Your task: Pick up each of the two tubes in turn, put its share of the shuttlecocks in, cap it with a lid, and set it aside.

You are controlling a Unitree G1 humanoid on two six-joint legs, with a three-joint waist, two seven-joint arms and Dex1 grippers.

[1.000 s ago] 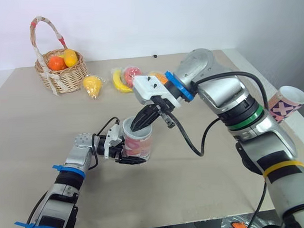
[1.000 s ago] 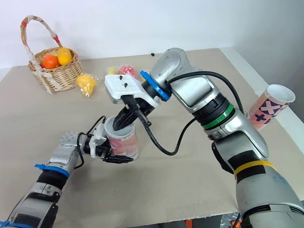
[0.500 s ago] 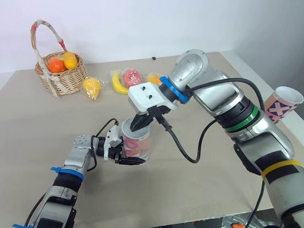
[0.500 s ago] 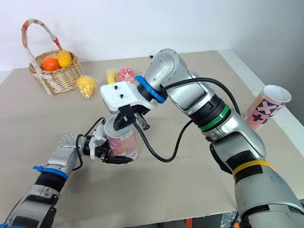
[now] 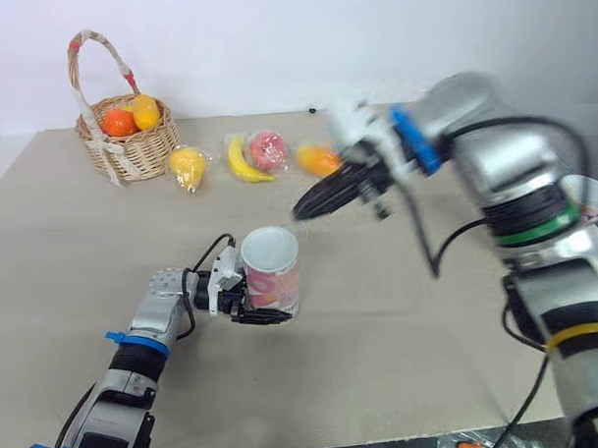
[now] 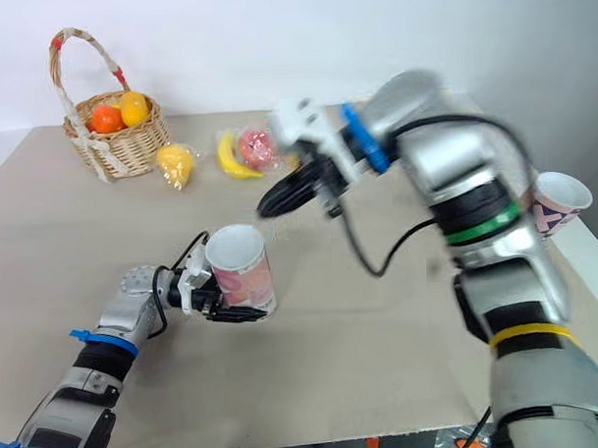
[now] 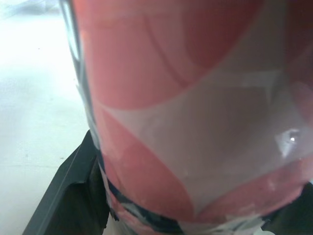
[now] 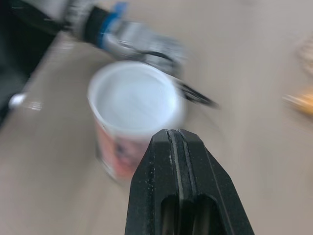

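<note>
A pink-and-white tube stands upright on the table, and my left gripper is shut on its lower part. In the left wrist view the tube sits right between the black fingers. Its top shows white; I cannot tell whether a lid covers it. My right gripper hovers above and beyond the tube, off to its right, fingers pressed together and holding nothing. A second tube with a purple cross pattern stands at the table's right edge.
A wicker basket of fruit stands at the far left. Wrapped fruits lie along the back: a yellow one, a banana, a red one and an orange one. The right arm's black cable hangs over the table's middle.
My right gripper has lifted off the pink tube's top and swung up, back and to the right. The left gripper keeps holding the tube in place.
</note>
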